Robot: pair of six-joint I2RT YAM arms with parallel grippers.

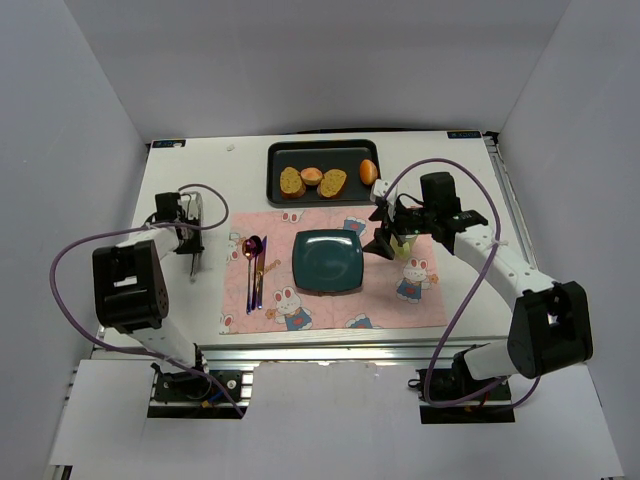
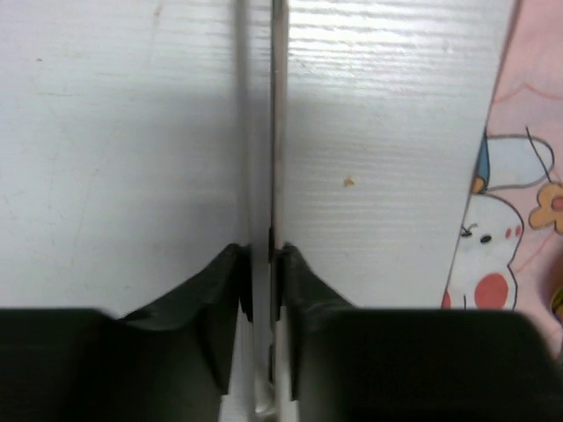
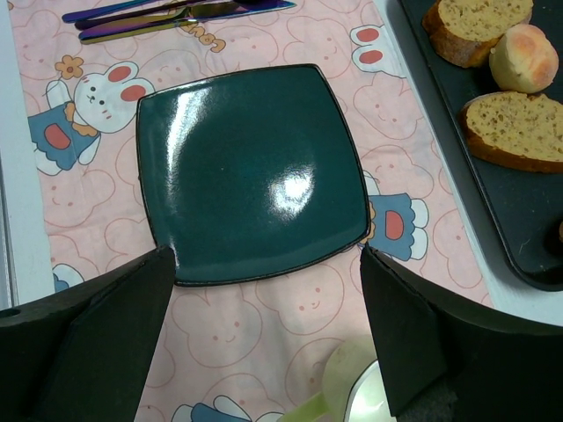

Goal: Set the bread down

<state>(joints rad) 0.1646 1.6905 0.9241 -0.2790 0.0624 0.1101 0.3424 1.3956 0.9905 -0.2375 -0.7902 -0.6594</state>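
While the bread [image 3: 524, 58] is sitting in the tray [image 3: 519, 220], my right gripper [image 3: 266, 262] is hovering spread wide, my left gripper [image 2: 261, 257] pressing together.

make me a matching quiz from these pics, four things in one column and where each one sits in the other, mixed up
Things
1. bun
2. plate
3. cutlery
4. orange egg

Places
A. right end of the tray
B. on the mat, left of the plate
C. middle of the mat
D. on the tray, between two toast slices

Pairs: 1-D, 2-C, 3-B, 4-A
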